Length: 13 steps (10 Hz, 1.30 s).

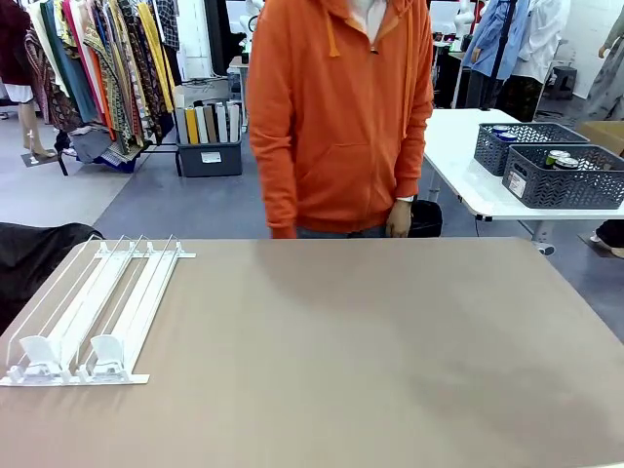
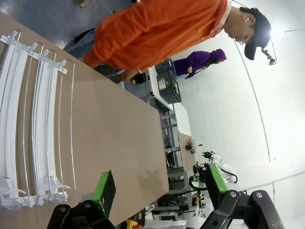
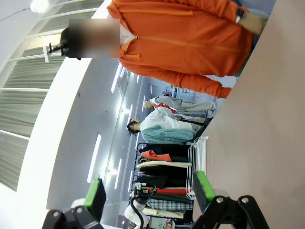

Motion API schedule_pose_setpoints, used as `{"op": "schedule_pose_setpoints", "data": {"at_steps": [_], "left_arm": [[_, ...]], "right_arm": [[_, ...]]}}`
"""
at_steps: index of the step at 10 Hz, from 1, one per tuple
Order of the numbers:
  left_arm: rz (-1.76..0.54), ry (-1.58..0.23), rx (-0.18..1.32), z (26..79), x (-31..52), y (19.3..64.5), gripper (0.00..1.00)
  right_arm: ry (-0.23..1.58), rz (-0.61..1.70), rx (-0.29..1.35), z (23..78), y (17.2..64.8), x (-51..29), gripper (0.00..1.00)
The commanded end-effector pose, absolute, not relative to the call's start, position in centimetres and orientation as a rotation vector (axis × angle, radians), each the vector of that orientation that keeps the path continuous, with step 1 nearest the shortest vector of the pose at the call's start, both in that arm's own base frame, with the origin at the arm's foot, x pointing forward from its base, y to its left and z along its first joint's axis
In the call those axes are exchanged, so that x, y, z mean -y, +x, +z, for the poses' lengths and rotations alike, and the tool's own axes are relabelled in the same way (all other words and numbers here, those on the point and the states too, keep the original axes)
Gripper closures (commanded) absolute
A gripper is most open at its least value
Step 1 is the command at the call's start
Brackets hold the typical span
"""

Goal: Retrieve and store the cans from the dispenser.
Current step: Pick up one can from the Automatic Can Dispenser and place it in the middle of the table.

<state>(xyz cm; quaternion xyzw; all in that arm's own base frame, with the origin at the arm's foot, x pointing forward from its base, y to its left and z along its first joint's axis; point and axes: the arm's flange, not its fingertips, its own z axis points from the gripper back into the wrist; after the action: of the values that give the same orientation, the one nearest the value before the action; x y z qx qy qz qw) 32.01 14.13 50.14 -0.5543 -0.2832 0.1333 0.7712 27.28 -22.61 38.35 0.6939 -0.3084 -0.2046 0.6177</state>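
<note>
Both pincers (image 2: 159,186) (image 3: 150,191) gape, dispenser (image 1: 93,317) beside the left.

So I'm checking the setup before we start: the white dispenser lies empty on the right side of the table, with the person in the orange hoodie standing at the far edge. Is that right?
Not quite. The dispenser lies on the left side of the table, as the front view shows. The rest holds: its rails are empty, and the person in the orange hoodie stands at the far edge.

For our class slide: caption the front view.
Empty white dispenser on a brown table; a person in an orange hoodie stands opposite.
</note>
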Motion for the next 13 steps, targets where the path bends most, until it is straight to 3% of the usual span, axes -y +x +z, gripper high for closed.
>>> {"op": "schedule_pose_setpoints", "data": {"at_steps": [1,13], "left_arm": [[0.278,-1.218,0.634,50.2,-14.07,32.2,0.0],[0.278,-1.218,0.634,50.2,-14.07,32.2,0.0]], "right_arm": [[1.605,-0.473,0.694,38.84,27.06,22.64,0.0],[1.605,-0.473,0.694,38.84,27.06,22.64,0.0]]}}
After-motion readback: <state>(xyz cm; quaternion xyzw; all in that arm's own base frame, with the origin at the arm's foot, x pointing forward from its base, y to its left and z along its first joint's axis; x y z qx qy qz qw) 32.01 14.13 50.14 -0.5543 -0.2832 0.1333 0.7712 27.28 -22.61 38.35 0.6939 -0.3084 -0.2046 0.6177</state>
